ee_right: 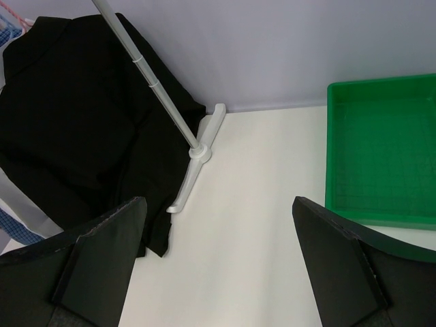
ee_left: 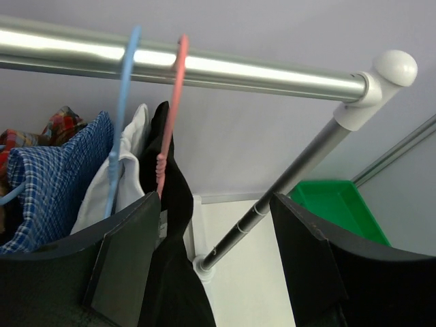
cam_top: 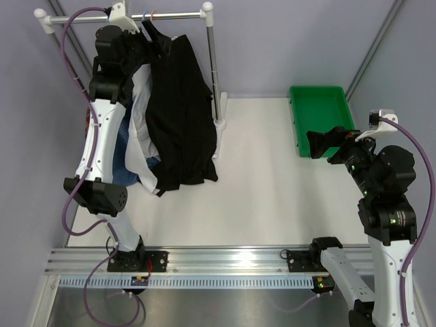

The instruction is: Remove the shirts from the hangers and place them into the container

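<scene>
While the left arm reaches up to the rail, the left gripper sits just under the bar, fingers spread, pinching nothing. All four shirts hang there in a row: red-brown plaid shirt, blue checked shirt, white shirt on the light blue hanger, then the black shirt on the pink hanger, just beside one finger. Across the table, the green container lies at the far right. The right gripper hovers near it, fingers wide apart.
</scene>
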Robot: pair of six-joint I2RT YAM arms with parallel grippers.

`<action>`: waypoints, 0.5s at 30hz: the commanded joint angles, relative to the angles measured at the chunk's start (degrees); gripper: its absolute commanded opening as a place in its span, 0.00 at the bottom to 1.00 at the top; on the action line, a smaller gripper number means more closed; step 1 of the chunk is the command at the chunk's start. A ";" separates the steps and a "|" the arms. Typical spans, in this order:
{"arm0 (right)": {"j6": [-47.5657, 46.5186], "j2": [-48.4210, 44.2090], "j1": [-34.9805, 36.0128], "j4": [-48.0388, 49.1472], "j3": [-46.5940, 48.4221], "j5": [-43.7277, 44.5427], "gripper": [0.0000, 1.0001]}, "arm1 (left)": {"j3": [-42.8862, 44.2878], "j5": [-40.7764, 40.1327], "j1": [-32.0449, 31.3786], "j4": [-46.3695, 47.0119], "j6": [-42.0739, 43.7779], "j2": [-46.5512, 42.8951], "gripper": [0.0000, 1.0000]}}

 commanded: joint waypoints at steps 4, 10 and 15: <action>-1.26 -1.44 0.47 -2.10 -0.75 0.55 0.99 | 0.37 6.89 0.82 2.79 -4.48 0.46 0.71; -1.26 -1.80 0.47 -2.36 -1.36 0.73 0.99 | -1.21 3.31 0.82 2.79 -2.29 0.73 0.71; -1.35 -1.97 0.38 -2.45 -1.63 0.46 0.99 | -0.95 -0.22 0.82 2.87 -1.49 1.08 0.72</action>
